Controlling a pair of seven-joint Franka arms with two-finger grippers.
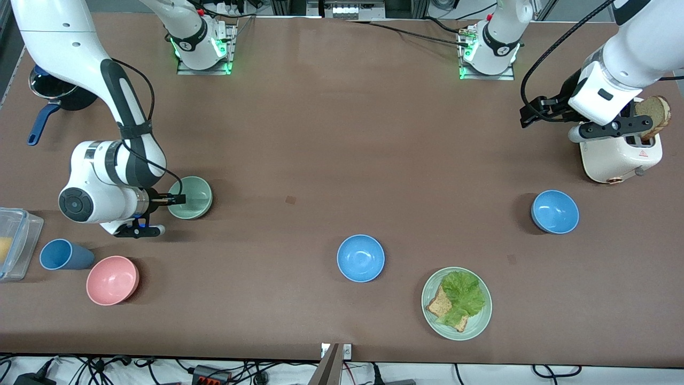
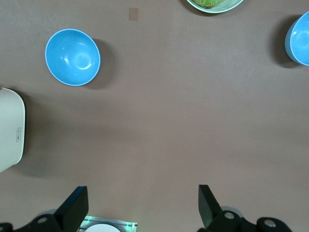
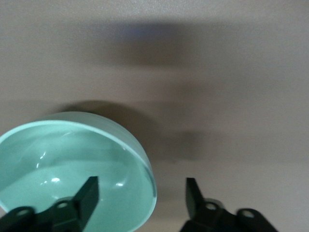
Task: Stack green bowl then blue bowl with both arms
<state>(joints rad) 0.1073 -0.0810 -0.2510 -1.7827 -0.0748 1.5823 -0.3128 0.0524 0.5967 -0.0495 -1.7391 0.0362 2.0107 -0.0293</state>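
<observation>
The right end effector (image 1: 179,200) sits low at the green bowl (image 1: 191,198), its fingers spread apart and straddling the rim: in the right wrist view one finger (image 3: 89,193) is inside the bowl (image 3: 72,169) and the other is outside over bare worktop (image 1: 320,133), neither visibly pressing the wall. The green bowl rests on the worktop toward the right arm's end, with a pink bowl (image 1: 112,279) and a blue cup (image 1: 64,254) nearer the front camera and well apart from it. The left end effector (image 2: 140,208) hangs high beside a white toaster (image 1: 620,155) at the left arm's end, fingers wide open and holding nothing. One blue bowl (image 1: 555,212) stands near the toaster; a second blue bowl (image 1: 360,258) sits mid-worktop, close to a green plate (image 1: 456,303) of lettuce and bread. Between the green bowl and the blue bowls lies a broad bare stretch of worktop.
</observation>
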